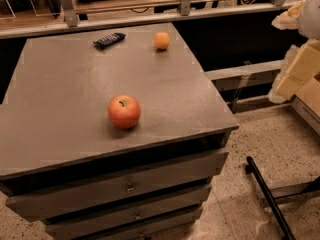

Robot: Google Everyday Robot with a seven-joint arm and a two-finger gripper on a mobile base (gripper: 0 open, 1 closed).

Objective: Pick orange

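A grey cabinet top [60, 134] carries three things, each apart from the others: the orange [161, 40] near the far right edge, a dark flat packet [109, 40] to its left, and a red apple [124, 111] upright near the middle. The gripper [297, 69] hangs beyond the top's right side
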